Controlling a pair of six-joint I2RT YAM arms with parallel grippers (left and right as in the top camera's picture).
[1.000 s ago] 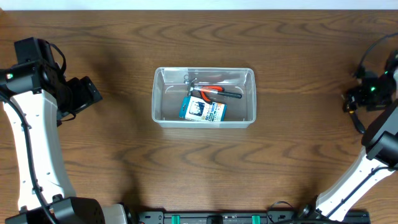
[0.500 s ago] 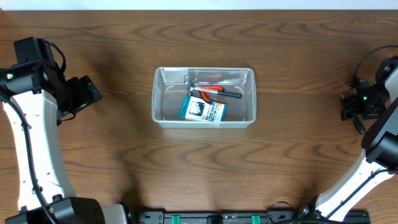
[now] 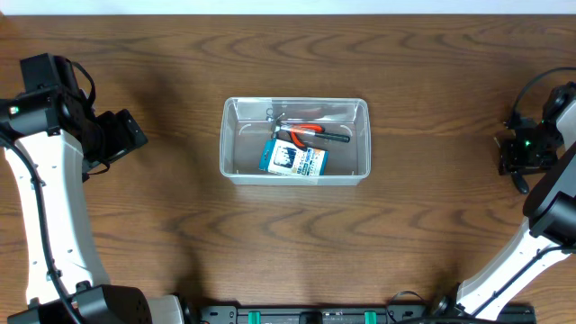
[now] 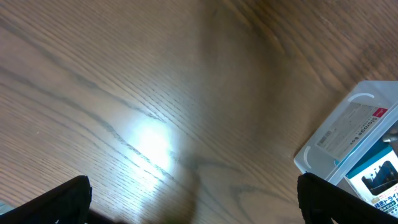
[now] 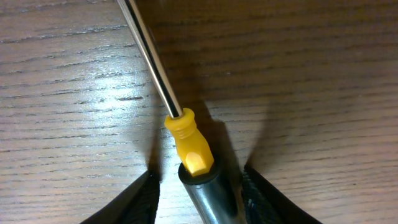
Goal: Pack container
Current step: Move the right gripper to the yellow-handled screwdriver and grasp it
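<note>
The clear rectangular plastic container (image 3: 232, 148) sits in the middle of the wooden counter (image 3: 180, 234), holding a small blue-and-white box (image 3: 294, 159) and red-handled pliers (image 3: 306, 134). Well to its left, the left claw (image 4: 193, 208) hangs spread wide apart. Far right, the right claw (image 5: 198, 180) sits apart, astride a yellow-collared steel-shaft screwdriver (image 5: 188, 143), with gaps showing on both sides.

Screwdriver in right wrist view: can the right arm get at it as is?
Probably yes. The right gripper straddles the screwdriver at its handle, with its fingers on either side and gaps showing. Only bare table lies around it, so nothing looks set to block a close.
</note>
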